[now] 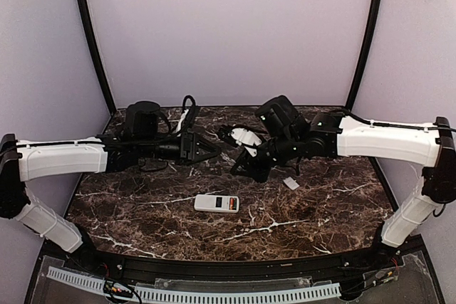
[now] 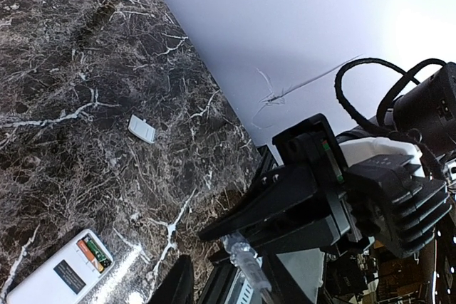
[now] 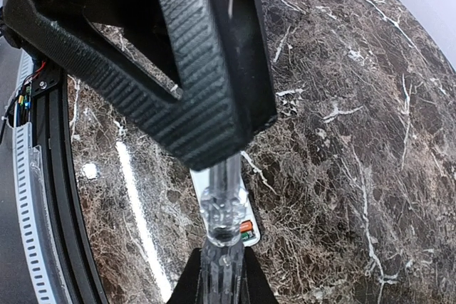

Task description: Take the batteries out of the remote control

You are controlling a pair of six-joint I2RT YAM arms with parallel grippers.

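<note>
The white remote control (image 1: 217,203) lies flat on the marble table, near the middle front. Its battery bay is open, and the red and green batteries (image 1: 230,205) sit inside at its right end. My left gripper (image 1: 212,151) hovers behind and to the left of the remote, partly open and empty. My right gripper (image 1: 248,167) hovers behind and to the right, jaws nearly shut on a clear plastic piece. The left wrist view shows the remote (image 2: 60,273) with its batteries (image 2: 95,253) left of my gripper (image 2: 189,250). The right wrist view shows the remote (image 3: 251,211) and batteries (image 3: 246,228) below my gripper (image 3: 217,208).
A small flat white cover plate (image 1: 291,183) lies on the table to the right of the remote; it also shows in the left wrist view (image 2: 142,128). Lilac walls close in the back and sides. A black rail (image 1: 214,268) runs along the front edge.
</note>
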